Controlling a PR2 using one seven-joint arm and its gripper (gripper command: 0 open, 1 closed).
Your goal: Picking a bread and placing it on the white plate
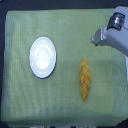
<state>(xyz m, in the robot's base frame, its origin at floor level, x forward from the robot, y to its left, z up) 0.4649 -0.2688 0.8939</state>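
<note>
- The gripper [94,40] reaches in from the upper corner on the exterior view's right, its grey arm trailing back to that edge.
- The tip is small and blurred; whether the jaws stand wide or narrow cannot be told, and nothing shows held between them.
- The bread [85,78], a long golden-orange pastry with a bumpy surface, lies below the gripper in the frame, apart from it, lengthwise up and down the view.
- The white plate [42,57] sits well apart from the gripper, toward the exterior view's left, oval and glossy, with nothing on it.
- Bread and plate both rest on the desk [20,105], which is covered by a pale green woven cloth [65,25], with a clear gap between them.
</note>
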